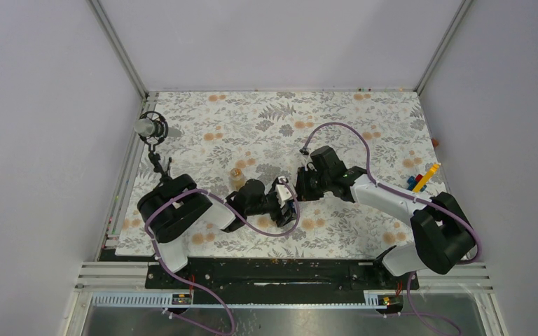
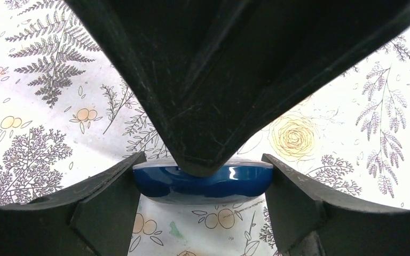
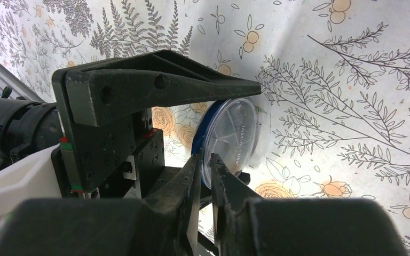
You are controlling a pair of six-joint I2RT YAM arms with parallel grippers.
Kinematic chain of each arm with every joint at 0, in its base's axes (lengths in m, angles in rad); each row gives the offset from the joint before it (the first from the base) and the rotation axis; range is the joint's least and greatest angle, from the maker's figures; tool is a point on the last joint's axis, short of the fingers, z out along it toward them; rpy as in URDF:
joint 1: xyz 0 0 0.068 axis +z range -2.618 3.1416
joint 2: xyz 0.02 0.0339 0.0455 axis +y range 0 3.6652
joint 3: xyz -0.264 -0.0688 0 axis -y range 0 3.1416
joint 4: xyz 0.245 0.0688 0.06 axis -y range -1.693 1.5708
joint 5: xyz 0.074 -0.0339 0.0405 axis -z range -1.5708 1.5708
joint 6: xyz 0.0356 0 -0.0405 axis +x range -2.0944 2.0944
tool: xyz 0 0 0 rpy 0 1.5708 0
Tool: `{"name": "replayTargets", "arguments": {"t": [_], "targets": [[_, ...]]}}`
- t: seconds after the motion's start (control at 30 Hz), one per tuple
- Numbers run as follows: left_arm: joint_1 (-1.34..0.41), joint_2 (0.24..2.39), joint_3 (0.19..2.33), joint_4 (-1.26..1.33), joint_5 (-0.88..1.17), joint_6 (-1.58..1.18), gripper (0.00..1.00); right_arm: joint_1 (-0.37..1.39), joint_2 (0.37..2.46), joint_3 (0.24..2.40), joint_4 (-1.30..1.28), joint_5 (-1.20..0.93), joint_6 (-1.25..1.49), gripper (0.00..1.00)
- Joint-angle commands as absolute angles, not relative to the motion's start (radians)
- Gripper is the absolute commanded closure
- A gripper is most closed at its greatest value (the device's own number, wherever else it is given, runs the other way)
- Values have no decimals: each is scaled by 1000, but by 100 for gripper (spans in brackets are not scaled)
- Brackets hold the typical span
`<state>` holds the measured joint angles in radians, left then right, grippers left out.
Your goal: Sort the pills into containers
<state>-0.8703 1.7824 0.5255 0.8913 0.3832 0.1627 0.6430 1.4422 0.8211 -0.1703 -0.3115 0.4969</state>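
Being clamped by the left gripper (image 2: 203, 178), the blue case (image 2: 235, 185) needs opening; its lid (image 3: 234, 133) must be prised by the almost-closed right gripper (image 3: 205, 161).

A floral-printed cloth (image 1: 364, 224) covers the table. A round microphone (image 1: 145, 127) on a stand sits at its upper left edge. Colourful toy bricks (image 1: 420, 178) lie at right.
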Motion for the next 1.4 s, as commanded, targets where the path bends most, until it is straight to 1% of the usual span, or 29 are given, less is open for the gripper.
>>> {"name": "replayTargets", "arguments": {"t": [0.0,0.17,0.33,0.37,0.4,0.43,0.5,0.57,0.63,0.73,0.83,1.0,1.07,1.13,1.27,1.37], "targets": [[-875,1784,543,1010,376,125,31,658,1463,829,-229,-248,460,86],[-875,1778,535,1025,374,118,23,660,1456,830,-235,-230,457,87],[-875,1759,528,1017,393,126,21,660,1456,832,-250,-222,452,87],[-875,1755,527,1011,396,130,23,661,1455,834,-255,-216,448,87],[-875,1753,524,1008,399,135,28,661,1454,834,-257,-212,445,87],[-875,1753,521,1010,406,142,35,662,1453,833,-260,-208,442,87],[-875,1757,517,1016,407,149,53,671,1457,839,-279,-187,432,87],[-875,1764,508,1035,401,152,65,686,1461,847,-309,-136,425,86],[-874,1773,494,1064,399,159,74,701,1463,851,-333,-74,424,86],[-875,1780,478,1099,385,166,83,725,1469,864,-382,24,432,86],[-875,1784,462,1125,379,175,90,734,1474,879,-421,111,444,85],[-876,1787,446,1143,375,184,97,739,1477,914,-481,200,446,85],[-874,1791,441,1154,376,183,100,743,1471,916,-472,189,438,85],[-876,1794,437,1164,371,179,100,750,1475,921,-464,162,422,85],[-875,1794,433,1176,367,175,100,751,1472,909,-414,45,423,79],[-876,1794,434,1180,365,172,100,751,1472,911,-411,12,434,76]]}}
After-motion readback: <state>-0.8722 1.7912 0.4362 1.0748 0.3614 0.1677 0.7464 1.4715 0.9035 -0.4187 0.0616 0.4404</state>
